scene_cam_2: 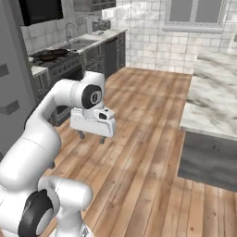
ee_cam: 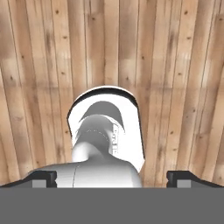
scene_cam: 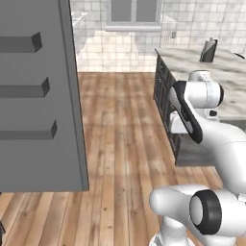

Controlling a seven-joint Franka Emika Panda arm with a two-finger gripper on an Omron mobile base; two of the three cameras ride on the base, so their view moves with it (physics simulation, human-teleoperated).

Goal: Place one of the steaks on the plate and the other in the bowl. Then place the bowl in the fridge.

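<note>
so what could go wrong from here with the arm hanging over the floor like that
1. The open fridge door stands close on the arm's left; a wide swing might clip its edge.
2. The gripper hangs empty, jaws wide, over bare wooden floor, so a grasp here would close on nothing.
3. The island counter crowds the right.

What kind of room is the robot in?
It looks like a kitchen. There's a stove with dark pans on it, a sink with a tap next to it, a marble counter, and a big grey fridge door standing open over the wooden floor.
</note>
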